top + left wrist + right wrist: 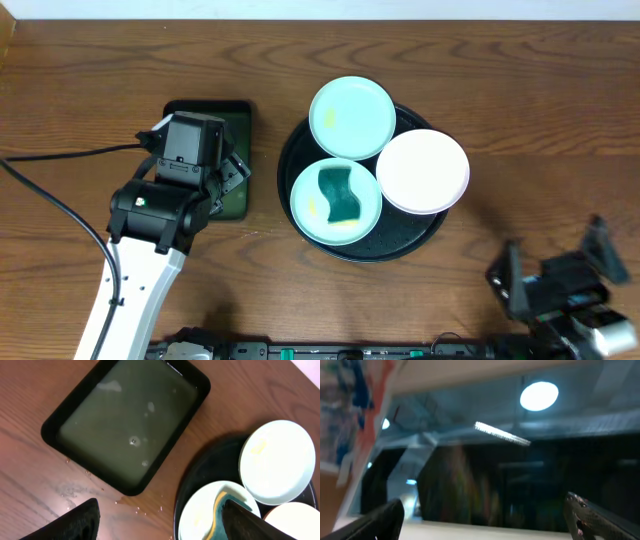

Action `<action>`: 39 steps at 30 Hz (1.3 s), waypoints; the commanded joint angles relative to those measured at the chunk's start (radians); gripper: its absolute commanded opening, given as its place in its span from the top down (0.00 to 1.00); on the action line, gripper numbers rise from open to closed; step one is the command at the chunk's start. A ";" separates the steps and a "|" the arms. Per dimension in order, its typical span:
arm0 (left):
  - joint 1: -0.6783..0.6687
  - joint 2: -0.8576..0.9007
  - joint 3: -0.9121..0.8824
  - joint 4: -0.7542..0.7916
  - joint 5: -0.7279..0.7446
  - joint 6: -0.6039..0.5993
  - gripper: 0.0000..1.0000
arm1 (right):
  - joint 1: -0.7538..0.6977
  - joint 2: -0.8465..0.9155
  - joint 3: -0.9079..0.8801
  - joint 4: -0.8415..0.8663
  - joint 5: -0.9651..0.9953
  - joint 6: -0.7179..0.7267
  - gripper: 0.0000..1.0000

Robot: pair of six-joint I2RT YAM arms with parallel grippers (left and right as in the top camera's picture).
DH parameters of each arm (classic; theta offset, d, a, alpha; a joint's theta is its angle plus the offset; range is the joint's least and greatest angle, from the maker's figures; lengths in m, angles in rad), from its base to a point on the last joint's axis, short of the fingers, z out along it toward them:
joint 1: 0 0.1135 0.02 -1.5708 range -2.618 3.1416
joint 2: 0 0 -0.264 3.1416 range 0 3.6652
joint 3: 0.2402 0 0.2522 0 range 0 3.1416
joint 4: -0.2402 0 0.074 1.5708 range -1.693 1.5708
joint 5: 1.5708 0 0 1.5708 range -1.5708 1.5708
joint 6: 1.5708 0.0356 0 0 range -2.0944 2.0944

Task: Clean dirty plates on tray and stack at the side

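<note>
Wood table [520,60] | plates [351,116]: all three on tray [400,248], sponge [341,195] on one | left claw [160,520] wide, empty, left of tray | right claw [553,258] wide | risk: you pinch plate rim with sponge, and the plate tips.

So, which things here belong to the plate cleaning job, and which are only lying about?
For the job:
- round black tray
- back mint plate
- front mint plate, with the green sponge lying on it
- white plate

Only lying about, as far as I can tell:
- dark green rectangular tray
</note>
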 commanded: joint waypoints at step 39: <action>0.004 0.017 0.002 -0.012 -0.012 0.018 0.21 | 0.455 1.860 1.495 -1.965 0.167 0.225 0.48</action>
